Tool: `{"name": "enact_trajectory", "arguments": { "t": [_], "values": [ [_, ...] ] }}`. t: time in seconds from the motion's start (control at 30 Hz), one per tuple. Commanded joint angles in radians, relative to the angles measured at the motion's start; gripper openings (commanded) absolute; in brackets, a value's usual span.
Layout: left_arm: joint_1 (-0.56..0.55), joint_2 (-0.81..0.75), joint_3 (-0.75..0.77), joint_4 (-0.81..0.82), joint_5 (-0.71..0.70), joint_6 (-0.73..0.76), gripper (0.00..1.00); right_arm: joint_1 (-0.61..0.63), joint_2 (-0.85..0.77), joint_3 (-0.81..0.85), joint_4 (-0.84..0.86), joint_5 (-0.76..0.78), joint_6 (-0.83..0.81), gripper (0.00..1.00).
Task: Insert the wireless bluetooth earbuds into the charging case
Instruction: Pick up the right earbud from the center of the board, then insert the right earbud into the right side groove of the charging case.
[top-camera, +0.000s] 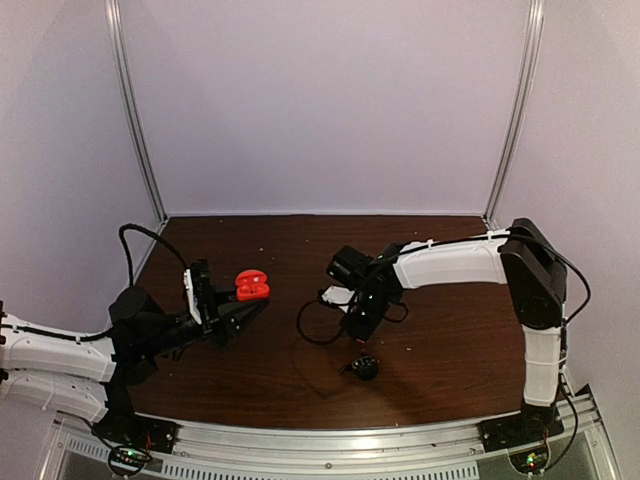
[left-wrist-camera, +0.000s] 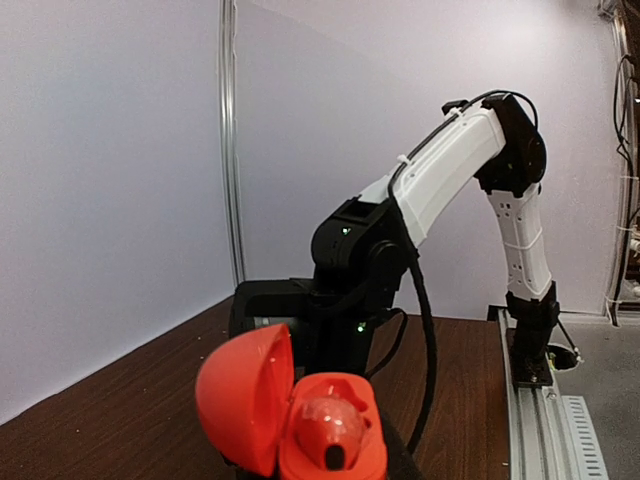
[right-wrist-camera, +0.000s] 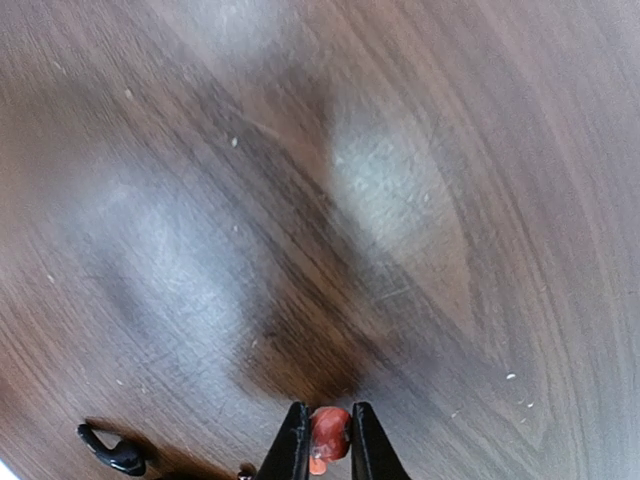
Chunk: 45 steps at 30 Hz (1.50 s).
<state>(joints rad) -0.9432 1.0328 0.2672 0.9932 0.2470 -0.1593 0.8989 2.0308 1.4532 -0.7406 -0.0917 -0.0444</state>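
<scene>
Right gripper (right-wrist-camera: 327, 446) pinching red-orange earbud (right-wrist-camera: 329, 426) between fingertips, over desk (right-wrist-camera: 420, 200). Left gripper (top-camera: 247, 299) clamped on open red-orange charging case (left-wrist-camera: 300, 445), lid swung aside; second earbud (left-wrist-camera: 336, 424) seated inside. Black object (top-camera: 362, 369) on desk near right gripper.

The top camera hangs high above and behind the near edge, looking down and forward over the whole surface (top-camera: 450, 370) from well back. The left wrist camera sits low and faces level across the surface toward the right arm (left-wrist-camera: 450, 170), with the open case (left-wrist-camera: 285, 420) close against its lower edge. Both of these also show in the top view. The right wrist camera points nearly straight down, very close to the wood, with its fingers (right-wrist-camera: 293, 450), a bud (right-wrist-camera: 328, 435) and part of the black object at the bottom edge.
</scene>
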Motion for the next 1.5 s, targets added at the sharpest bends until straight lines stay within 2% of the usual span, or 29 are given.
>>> {"name": "enact_trajectory", "arguments": {
  "t": [0.0, 0.3, 0.57, 0.7, 1.07, 1.47],
  "values": [
    [0.007, -0.017, 0.002, 0.060, -0.015, -0.005, 0.01, -0.009, -0.114, 0.001, 0.086, -0.008, 0.016, 0.10],
    [0.009, -0.001, -0.008, 0.112, -0.029, -0.036, 0.01, -0.028, -0.304, -0.084, 0.284, -0.031, 0.032, 0.09],
    [0.037, 0.053, 0.009, 0.205, 0.002, -0.120, 0.01, -0.009, -0.590, -0.243, 0.664, -0.164, 0.080, 0.09],
    [0.040, 0.076, 0.029, 0.237, 0.024, -0.154, 0.01, 0.028, -0.658, -0.276, 0.810, -0.224, 0.085, 0.10],
    [0.043, 0.131, 0.096, 0.268, 0.145, -0.229, 0.01, 0.205, -0.696, -0.295, 1.014, -0.259, 0.020, 0.10],
    [0.043, 0.179, 0.131, 0.332, 0.260, -0.279, 0.00, 0.286, -0.618, -0.265, 1.058, -0.266, -0.019, 0.10]
  ]
}}
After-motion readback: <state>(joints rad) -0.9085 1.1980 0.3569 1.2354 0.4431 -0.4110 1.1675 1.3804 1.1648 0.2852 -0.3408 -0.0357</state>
